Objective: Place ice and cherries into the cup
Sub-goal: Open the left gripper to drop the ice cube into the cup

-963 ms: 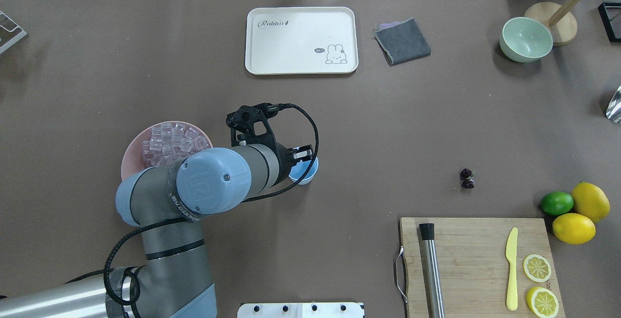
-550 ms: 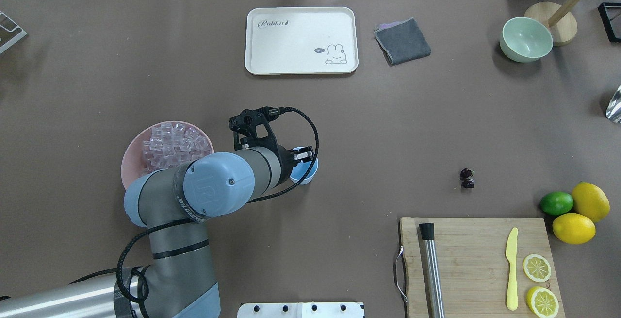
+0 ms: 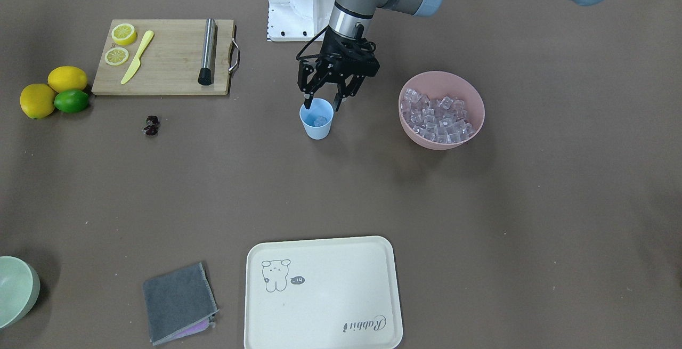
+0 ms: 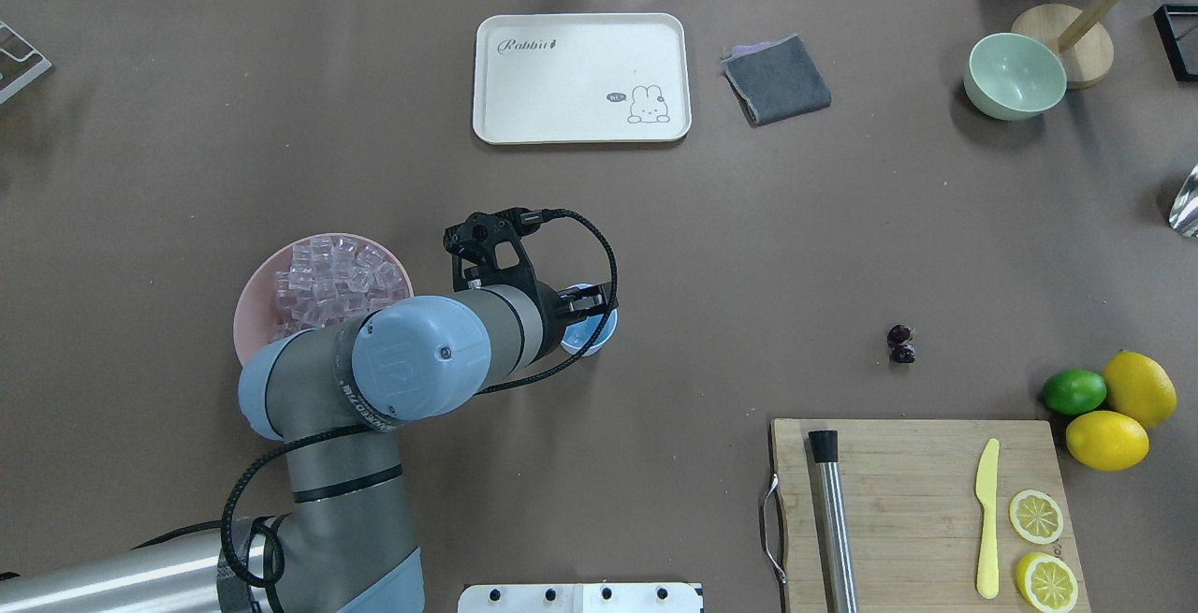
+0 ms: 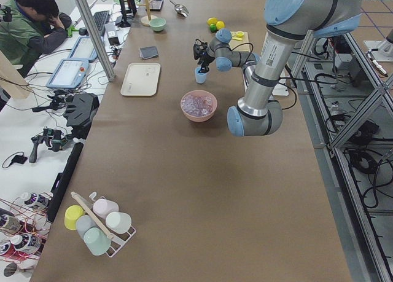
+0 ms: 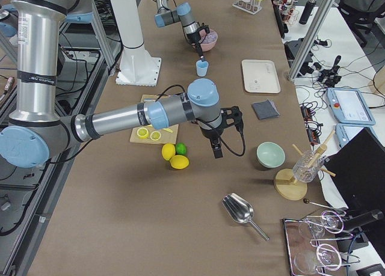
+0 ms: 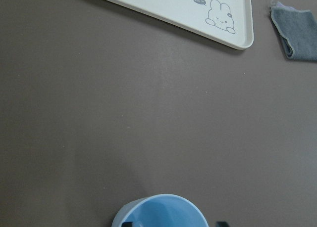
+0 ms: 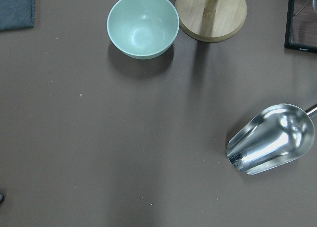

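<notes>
From here my left gripper [image 3: 322,99] hangs spread open over the cup [image 3: 317,128], one ice cube [image 3: 319,121] inside. More ice [image 3: 438,117] fills the pink bowl [image 3: 445,80] beside it. The cherries [image 3: 151,125] lie well apart on the counter [image 3: 373,189]. Whether the right gripper [image 6: 216,155] is open, I cannot tell.

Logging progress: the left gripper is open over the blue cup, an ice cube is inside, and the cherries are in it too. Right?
No: the cherries lie on the table near the cutting board, as the front-facing view shows. The left gripper is open over the cup with an ice cube inside.
</notes>
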